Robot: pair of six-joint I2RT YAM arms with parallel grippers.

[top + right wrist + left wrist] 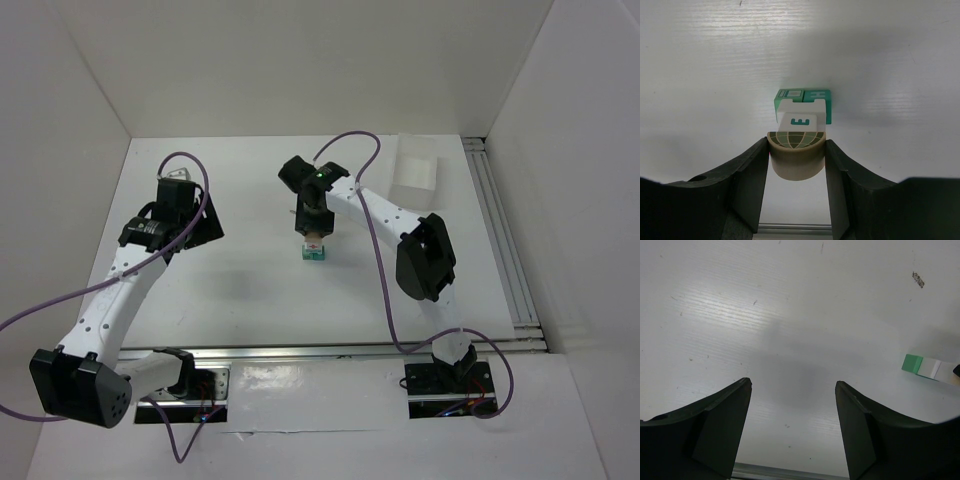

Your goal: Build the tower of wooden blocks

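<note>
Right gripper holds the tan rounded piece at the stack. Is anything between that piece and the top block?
Nothing visible. The right gripper holds the tan rounded piece directly over the white E block that tops the green blocks, and no gap shows between them. The left gripper stands open and empty, off to the side.

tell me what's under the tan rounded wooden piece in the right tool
A white wooden block lettered E on teal-green blocks. The tan rounded wooden piece hides whether it touches the white block.
</note>
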